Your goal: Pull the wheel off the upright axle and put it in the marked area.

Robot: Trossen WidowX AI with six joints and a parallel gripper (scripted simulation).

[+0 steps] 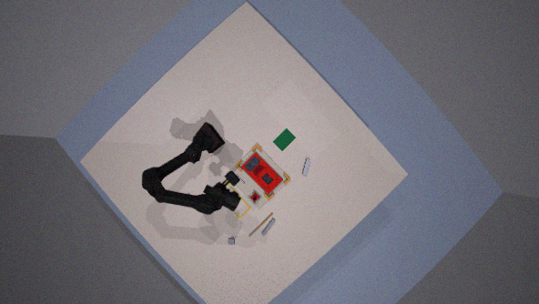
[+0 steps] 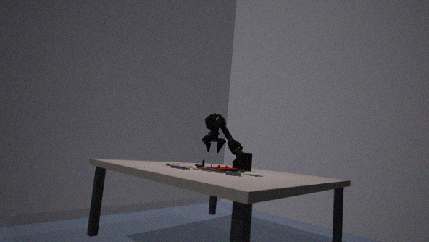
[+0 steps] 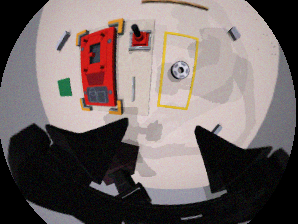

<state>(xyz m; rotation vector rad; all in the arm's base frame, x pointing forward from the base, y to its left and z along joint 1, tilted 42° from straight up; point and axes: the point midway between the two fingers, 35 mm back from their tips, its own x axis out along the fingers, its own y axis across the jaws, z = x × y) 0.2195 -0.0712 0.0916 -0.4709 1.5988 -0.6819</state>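
Observation:
The small grey wheel lies flat inside the yellow marked rectangle on the table. The upright dark axle stands bare on its small red base, left of the rectangle in the wrist view. My gripper is open and empty. It hangs high above the marked area, well clear of the wheel. In the top view the gripper hides the wheel.
A red board with yellow corners lies beside the axle base. A green square, two grey bars, a wooden stick and a small grey block lie around it.

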